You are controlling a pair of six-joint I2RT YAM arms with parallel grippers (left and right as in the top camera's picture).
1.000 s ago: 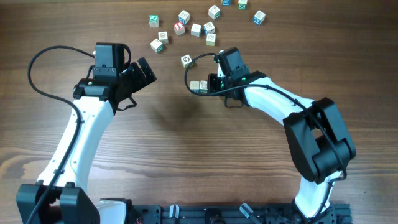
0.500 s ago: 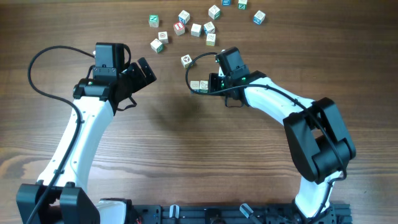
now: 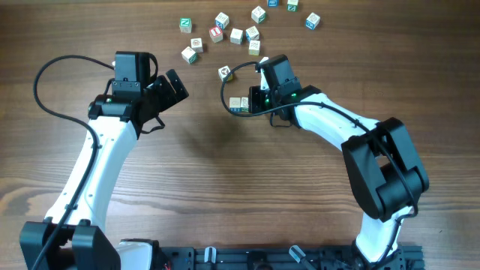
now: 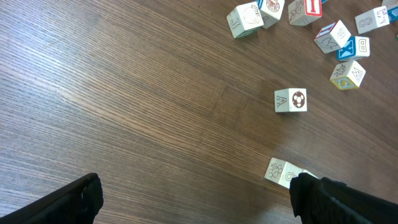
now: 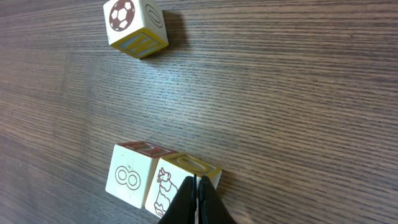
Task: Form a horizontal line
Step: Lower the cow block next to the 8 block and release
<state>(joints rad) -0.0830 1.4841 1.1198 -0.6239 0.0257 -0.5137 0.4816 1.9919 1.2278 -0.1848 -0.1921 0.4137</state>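
A dark brown wooden table (image 3: 225, 187) seen from above, with 2 white and black robot arms reaching in from the near edge.

The horizontal line (image 3: 238, 103) is a short row of 2 small pale wooden letter cubes, side by side and touching. It lies a little right of the table's middle. In the right wrist view (image 5: 149, 180) the left cube shows a figure 8 and the right cube a line drawing of an animal with a yellow letter on the face above it.

The right gripper (image 3: 252, 100) sits at the right end of this row. Its 2 fingers (image 5: 205, 208) are pressed together, and their tips meet the right cube's edge.

The left gripper (image 3: 174, 84) hangs well to the left of the row. Its fingers (image 4: 74, 199) are spread wide with only bare table between them.

A single pale cube with a football picture (image 3: 224, 73) lies apart, just beyond the row. Farther off is a loose scatter of similar letter cubes (image 3: 236, 34).
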